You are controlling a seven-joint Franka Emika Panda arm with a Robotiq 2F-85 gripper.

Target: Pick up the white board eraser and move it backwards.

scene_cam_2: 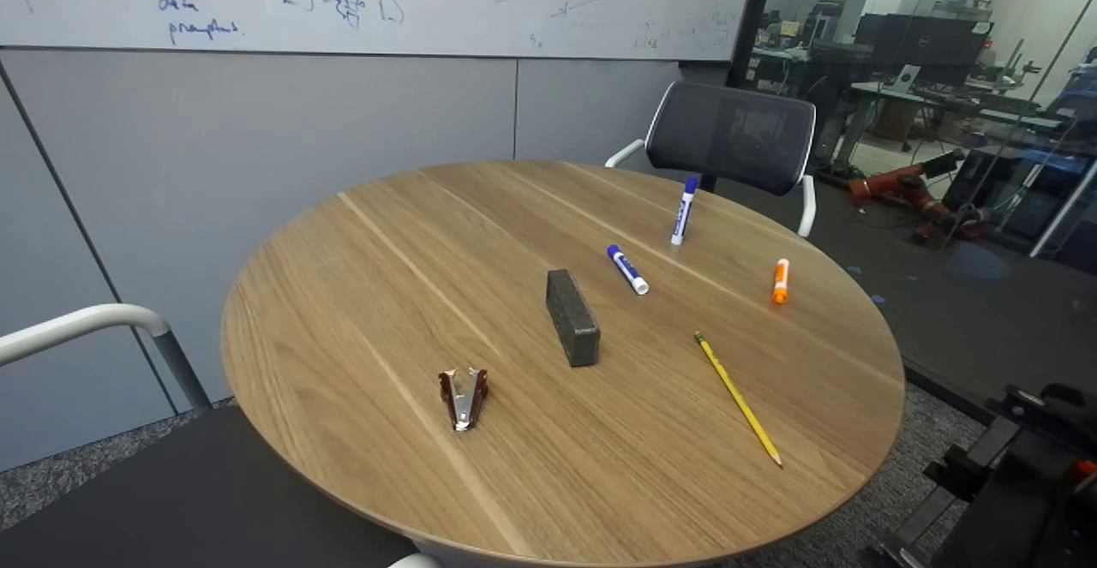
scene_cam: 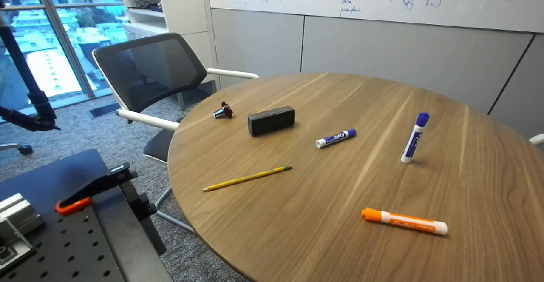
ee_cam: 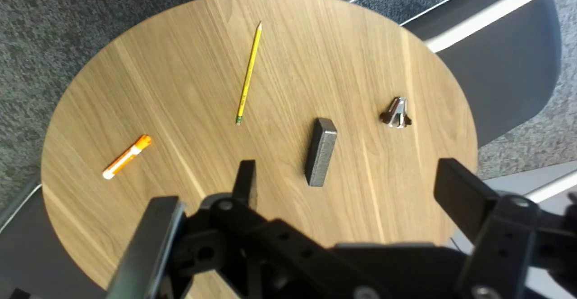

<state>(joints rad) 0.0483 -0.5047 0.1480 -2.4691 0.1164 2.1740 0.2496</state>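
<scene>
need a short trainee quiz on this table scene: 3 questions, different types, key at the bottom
1. Fill in: in the wrist view, the staple remover appears to the ____ of the white board eraser.

2. True or false: the gripper is open and the white board eraser rests on the table.

3. Multiple choice: which of these stands on its end in both exterior views?
A) the yellow pencil
B) a blue-capped marker
C) the orange marker

Key:
1. right
2. true
3. B
</scene>
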